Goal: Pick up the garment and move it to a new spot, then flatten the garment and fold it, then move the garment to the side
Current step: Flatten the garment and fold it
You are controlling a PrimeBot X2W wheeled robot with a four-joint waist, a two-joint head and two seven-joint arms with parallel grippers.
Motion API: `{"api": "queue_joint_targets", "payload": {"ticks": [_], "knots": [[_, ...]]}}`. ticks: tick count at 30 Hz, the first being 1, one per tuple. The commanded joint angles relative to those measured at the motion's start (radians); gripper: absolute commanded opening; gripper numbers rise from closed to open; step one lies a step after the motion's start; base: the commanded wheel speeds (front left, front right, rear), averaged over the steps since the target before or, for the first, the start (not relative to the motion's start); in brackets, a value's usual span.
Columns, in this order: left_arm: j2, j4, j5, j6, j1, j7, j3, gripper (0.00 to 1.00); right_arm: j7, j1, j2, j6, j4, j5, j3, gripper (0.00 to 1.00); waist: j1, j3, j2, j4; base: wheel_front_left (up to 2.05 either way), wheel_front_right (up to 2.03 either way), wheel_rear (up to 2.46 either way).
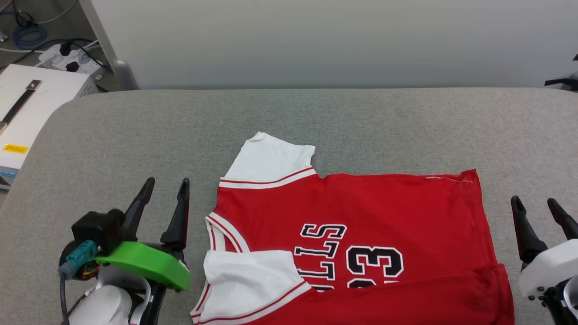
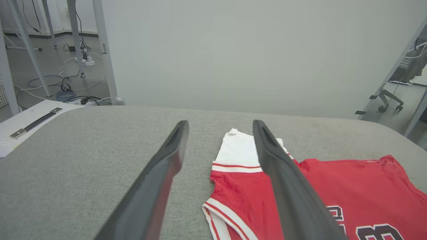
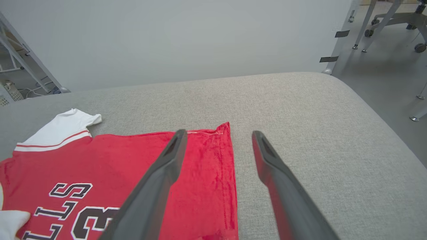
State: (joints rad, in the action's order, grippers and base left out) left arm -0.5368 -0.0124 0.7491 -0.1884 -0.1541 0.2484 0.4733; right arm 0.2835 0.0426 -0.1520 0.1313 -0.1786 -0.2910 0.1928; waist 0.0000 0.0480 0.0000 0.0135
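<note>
Garment [image 1: 361, 203] lies spread on the broad grey woven-fabric surface [image 1: 361, 113], toward my near edge. It is a red jersey T-shirt with white short sleeves, red-and-white striped trim and black white-outlined lettering with "23". Its collar points to my left and its hem to my right. The far sleeve lies flat, stretched away from me. The near sleeve is folded in onto the chest, and the near side is turned up in a red band across the bottom of the numerals.

Beyond the surface's left corner sits a white box [image 1: 27, 104] with a black strap. My left pincer [image 1: 166, 183] is in the air left of the collar, fingers apart, holding nothing. My right pincer [image 1: 533, 201] is in the air right of the hem, fingers likewise apart and empty. A bright green plastic piece [image 1: 144, 264] sits on my left wrist.
</note>
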Motion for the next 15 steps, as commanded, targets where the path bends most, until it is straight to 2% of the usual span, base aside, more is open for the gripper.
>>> {"api": "queue_joint_targets", "payload": {"ticks": [1, 7, 15], "knots": [[0.005, 0.0, -0.021, 0.018, -0.03, 0.009, -0.007, 1.0, -0.032, -0.023, -0.001, -0.001, -0.012, 0.008, -0.015, 1.0, 0.0, 0.03, 0.0, -0.024, 0.0, 0.0, 0.0], [-0.01, 0.035, -0.067, 0.084, -0.164, -0.011, 0.007, 1.0, -0.148, -0.055, 0.027, -0.001, -0.037, 0.014, -0.043, 1.0, 0.0, 0.106, 0.0, -0.068, 0.0, 0.0, 0.0], [-0.07, 0.151, -0.109, 0.211, -0.452, -0.26, 0.089, 1.0, -0.206, -0.101, 0.05, -0.001, -0.055, 0.059, -0.087, 1.0, 0.0, 0.228, 0.0, -0.131, 0.0, 0.0, 0.0]]}}
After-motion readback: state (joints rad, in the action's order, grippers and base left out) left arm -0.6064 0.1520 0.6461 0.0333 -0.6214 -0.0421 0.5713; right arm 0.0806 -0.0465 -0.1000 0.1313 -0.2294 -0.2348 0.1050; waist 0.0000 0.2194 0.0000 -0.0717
